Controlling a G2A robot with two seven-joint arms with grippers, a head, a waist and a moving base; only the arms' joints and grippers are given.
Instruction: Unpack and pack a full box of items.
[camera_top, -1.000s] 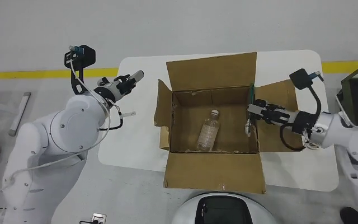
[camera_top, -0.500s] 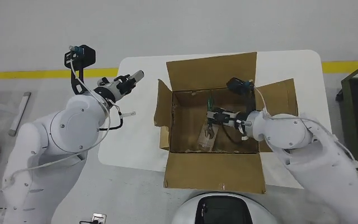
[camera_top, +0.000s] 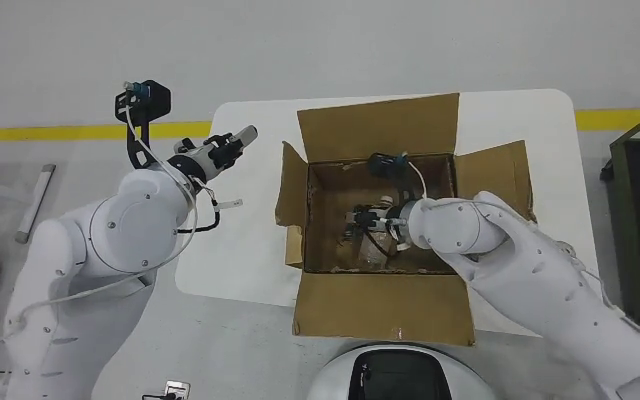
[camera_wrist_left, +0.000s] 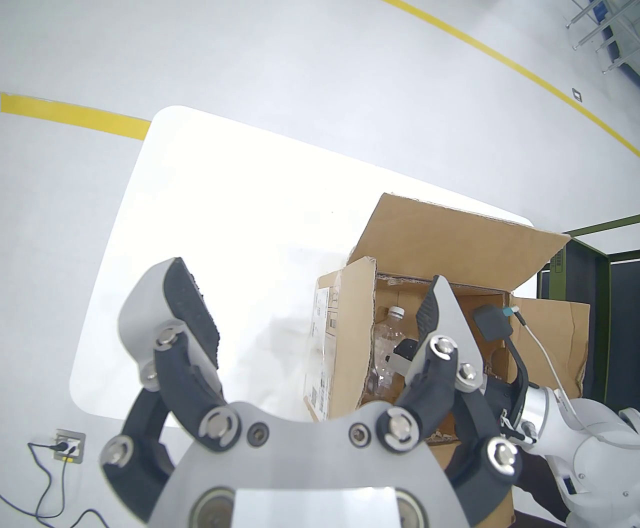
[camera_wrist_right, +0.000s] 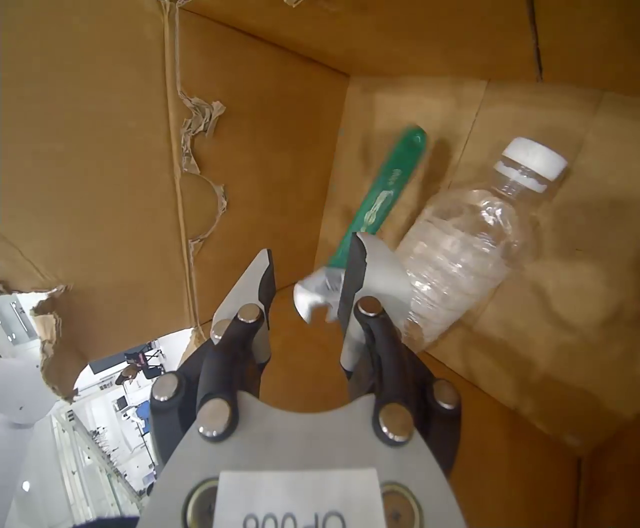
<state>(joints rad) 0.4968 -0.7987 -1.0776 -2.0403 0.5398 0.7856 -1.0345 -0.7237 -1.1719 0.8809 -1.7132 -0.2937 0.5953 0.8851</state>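
Two items sit in the box (camera_wrist_right: 100, 150): a wrench (camera_wrist_right: 385, 195) between the parted right fingers (camera_wrist_right: 250, 295), seemingly loose though blurred, and a bottle (camera_wrist_right: 460, 240) just beside them. Packing step, I judge; next, lift straight out for another item. Left fingers (camera_wrist_left: 192, 305) gape above the table (camera_wrist_left: 225, 200).

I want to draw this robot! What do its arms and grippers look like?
The left arm and right arm are smooth, round and white. The left gripper and right gripper each have a silver plate, black links with shiny bolts and two silver fingers with black pads. A black camera box with a thin white cable sits by each wrist.
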